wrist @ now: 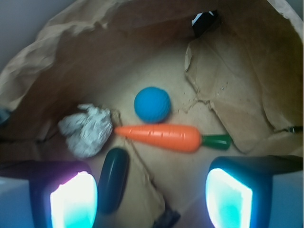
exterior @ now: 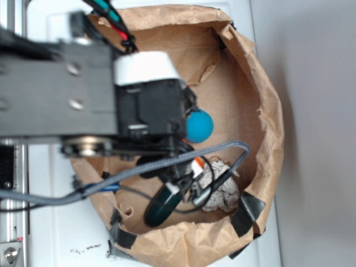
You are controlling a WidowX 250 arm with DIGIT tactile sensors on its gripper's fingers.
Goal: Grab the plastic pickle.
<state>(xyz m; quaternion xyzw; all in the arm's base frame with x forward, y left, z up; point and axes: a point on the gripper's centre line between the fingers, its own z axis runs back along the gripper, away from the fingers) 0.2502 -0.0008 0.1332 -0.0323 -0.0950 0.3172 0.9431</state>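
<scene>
The plastic pickle (wrist: 113, 179) is a glossy, very dark green oblong lying on the brown paper bag's floor. In the wrist view it lies just inside my left finger, between the two fingers. My gripper (wrist: 152, 197) is open and empty, its glowing pads (wrist: 73, 202) wide apart above the bag floor. In the exterior view the pickle (exterior: 161, 206) lies at the bag's near side, partly under the gripper (exterior: 181, 178), whose fingertips are hard to make out there. The orange carrot (wrist: 164, 136) with a green top lies just beyond the pickle.
A blue ball (wrist: 152, 104) lies beyond the carrot and shows in the exterior view (exterior: 198, 125). A crumpled foil wad (wrist: 87, 129) sits left of the carrot tip. The paper bag walls (exterior: 261, 111) rise all round. A grey cable (exterior: 167, 164) loops across the bag.
</scene>
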